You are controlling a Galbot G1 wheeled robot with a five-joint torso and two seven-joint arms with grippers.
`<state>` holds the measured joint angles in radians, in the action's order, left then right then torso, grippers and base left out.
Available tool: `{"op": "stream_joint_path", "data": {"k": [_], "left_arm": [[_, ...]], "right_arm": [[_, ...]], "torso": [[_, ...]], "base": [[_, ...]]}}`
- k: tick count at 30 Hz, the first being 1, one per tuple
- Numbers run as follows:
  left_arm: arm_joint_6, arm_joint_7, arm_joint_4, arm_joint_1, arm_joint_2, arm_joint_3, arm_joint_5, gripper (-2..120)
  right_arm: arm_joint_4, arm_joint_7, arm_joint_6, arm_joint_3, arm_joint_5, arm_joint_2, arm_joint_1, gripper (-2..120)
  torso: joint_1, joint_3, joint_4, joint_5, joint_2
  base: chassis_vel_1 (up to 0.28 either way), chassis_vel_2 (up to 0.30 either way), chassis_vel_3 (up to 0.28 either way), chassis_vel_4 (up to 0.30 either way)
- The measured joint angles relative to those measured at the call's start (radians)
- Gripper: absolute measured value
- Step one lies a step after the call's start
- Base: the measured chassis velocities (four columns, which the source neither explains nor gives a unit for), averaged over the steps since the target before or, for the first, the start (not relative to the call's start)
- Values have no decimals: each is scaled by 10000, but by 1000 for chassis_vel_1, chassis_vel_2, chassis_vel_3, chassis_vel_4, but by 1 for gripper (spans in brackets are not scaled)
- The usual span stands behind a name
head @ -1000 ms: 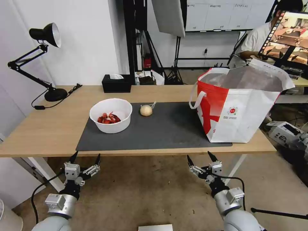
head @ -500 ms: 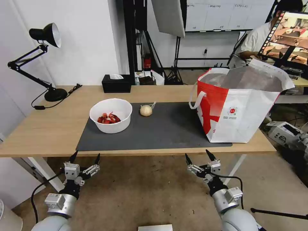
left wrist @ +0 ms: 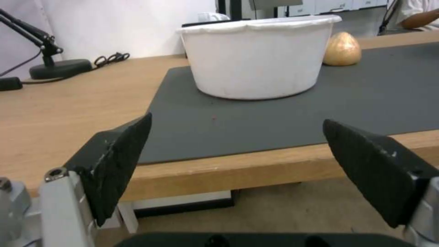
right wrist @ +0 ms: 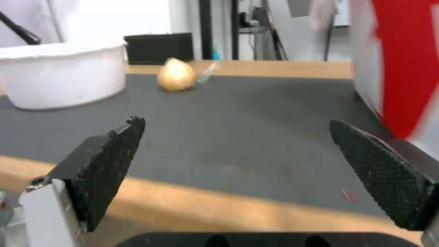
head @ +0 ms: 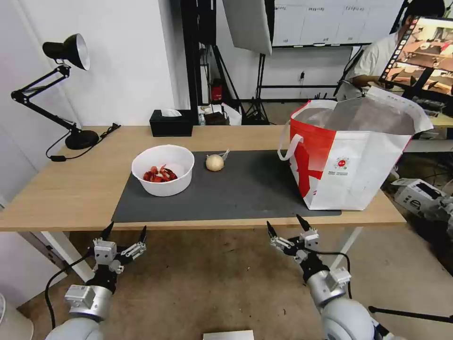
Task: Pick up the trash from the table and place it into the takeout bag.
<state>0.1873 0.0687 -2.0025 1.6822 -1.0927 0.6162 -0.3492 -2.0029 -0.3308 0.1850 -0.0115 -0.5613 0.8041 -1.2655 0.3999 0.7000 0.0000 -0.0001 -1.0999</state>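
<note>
The beige ball [head: 214, 162] sits on the table's [head: 71, 189] grey mat [head: 245, 189] between the white bowl [head: 163, 169] and the takeout bag [head: 351, 156]. Our right gripper [head: 286, 228], fingers apart below the near edge, should rise clear of that edge and straddle the ball squarely. Our left gripper [head: 125, 232] hangs spread too. What lies inside the bag is hidden.

Non-task items, head view. Black desk lamp [head: 66, 52], articulated arm, round base at about 9 o'clock on the tabletop; shade raised, facing right. Its black cord [head: 94, 141] trails along the wood toward the rear edge. Black tissue box [head: 171, 123] at 12 o'clock, on the back edge, white tissue protruding. Behind: black tripod stands [head: 257, 89], white wall, hanging light diffuser [head: 248, 23]. Floor bare concrete.
</note>
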Motion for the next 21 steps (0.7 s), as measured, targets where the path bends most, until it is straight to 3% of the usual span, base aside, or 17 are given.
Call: {"op": "stream_joint_path", "data": {"k": [6,8,9,10,21], "left_arm": [[1,-4,-34,-1,-26,1,9,100],[1,-4,-34,-1,-26,1,9,100],[1,-5,-35,7,-55,1,34,100],[1,-5,-35,7,-55,1,34,100],[-6,10,-46,138,-125,186,50,100]], "right_arm": [[121,-5,-507,1178,-799,-210,2305,100],[121,-5,-507,1178,-799,-210,2305,100],[355,-154,-766,1859,-1092,-162,3478,100],[355,-154,-766,1859,-1092,-162,3478,100],[2042,-584,-2187,3834,-1900,983,7000,100]], "torso": [[1,0,2,0,0],[1,0,2,0,0],[1,0,1,0,0],[1,0,1,0,0],[1,1,1,-1,0]], "base": [[0,0,0,0],[0,0,0,0],[0,0,0,0],[0,0,0,0],[0,0,0,0]]}}
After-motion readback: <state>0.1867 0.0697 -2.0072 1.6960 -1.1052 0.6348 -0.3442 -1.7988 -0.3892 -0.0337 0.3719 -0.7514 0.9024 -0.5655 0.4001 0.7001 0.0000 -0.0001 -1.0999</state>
